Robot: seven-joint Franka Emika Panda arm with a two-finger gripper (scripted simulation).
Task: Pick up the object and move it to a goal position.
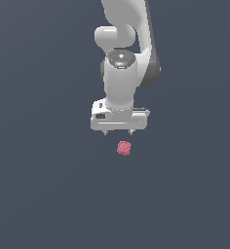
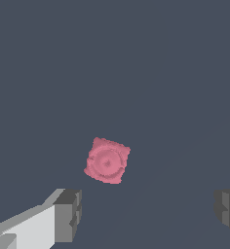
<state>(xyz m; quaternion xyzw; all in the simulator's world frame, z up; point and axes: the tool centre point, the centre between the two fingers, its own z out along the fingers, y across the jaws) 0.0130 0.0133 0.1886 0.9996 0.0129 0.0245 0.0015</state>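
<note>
**Gripper poised above the pink blob**

The white gripper (image 1: 118,131) hangs at the exterior frame's centre, fingers spread wide and empty — a gap far broader than the pinkish-red lumpy object (image 1: 124,148) lying just below it on the dark floor. It likely stands this way for a descent — the object is not yet between the fingertips (image 2: 68,214).

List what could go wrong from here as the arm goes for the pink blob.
1. The pink blob is not centred between the fingers of the open hand: in the wrist view it lies ahead of the fingertip line and nearer one finger, so a straight descent may miss or nudge it.
2. It sits rotated to the fingers, so closing could catch its corners and twist it.
3. It is small and lumpy, so the grip may slip.
</note>
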